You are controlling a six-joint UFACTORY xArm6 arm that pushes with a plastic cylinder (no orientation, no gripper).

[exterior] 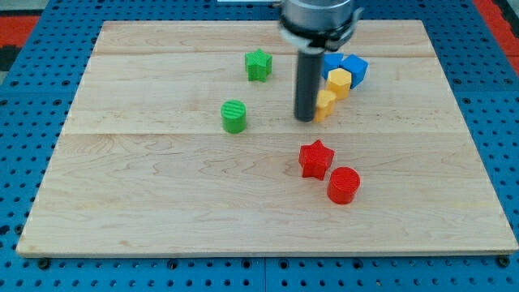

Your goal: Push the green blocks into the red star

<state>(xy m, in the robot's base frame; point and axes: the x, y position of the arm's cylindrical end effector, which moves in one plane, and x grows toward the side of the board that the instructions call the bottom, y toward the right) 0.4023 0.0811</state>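
Note:
A green star block (258,65) lies near the view's top centre. A green round block (233,116) lies below and left of it. The red star (315,159) lies right of centre, lower down. My tip (305,118) rests on the board to the right of the green round block and above the red star, touching or nearly touching a small yellow block (325,104) on its right. The rod hides part of that yellow block.
A red round block (343,185) sits just below and right of the red star. A second yellow block (339,81) and two blue blocks (354,67) cluster right of the rod. The wooden board (122,195) lies on a blue pegboard.

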